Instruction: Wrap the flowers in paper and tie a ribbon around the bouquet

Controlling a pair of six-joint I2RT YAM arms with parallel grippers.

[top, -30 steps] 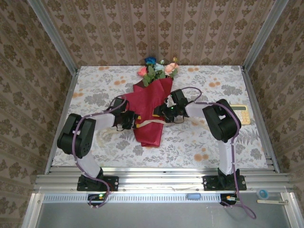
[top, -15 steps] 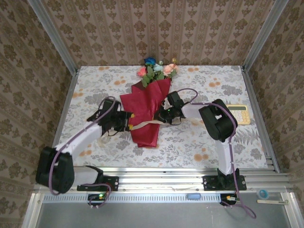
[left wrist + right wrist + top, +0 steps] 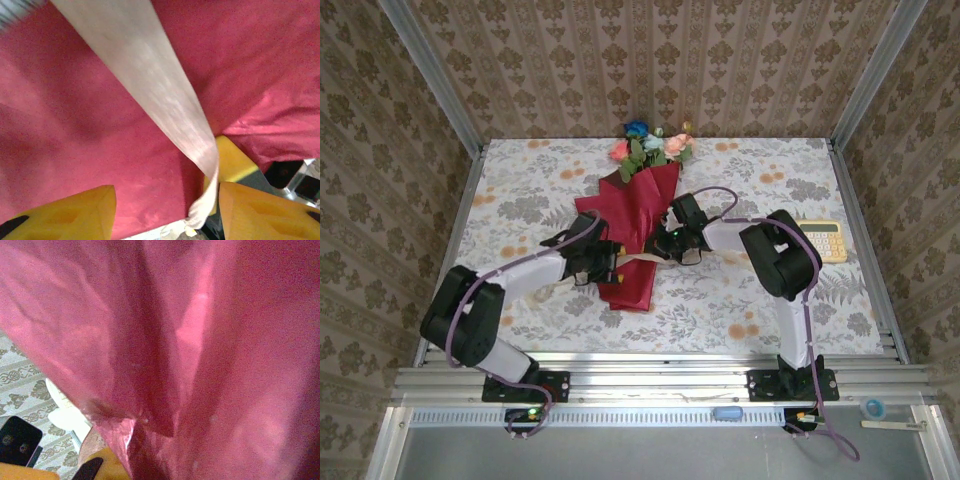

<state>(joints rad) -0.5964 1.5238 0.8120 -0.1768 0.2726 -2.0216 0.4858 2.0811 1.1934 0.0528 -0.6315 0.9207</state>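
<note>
The bouquet, a tapering cone of thin dark red paper with pink, red and blue artificial flower heads at its far end, lies in the middle of the counter. The narrow beige fabric ribbon crosses its near half. It looks limp and light, and should be pinched flat near its end. The left end effector stands partly open, with the ribbon loose between its fingers. The right end effector is closed tight against the crinkly paper; on what, I cannot tell.
</note>
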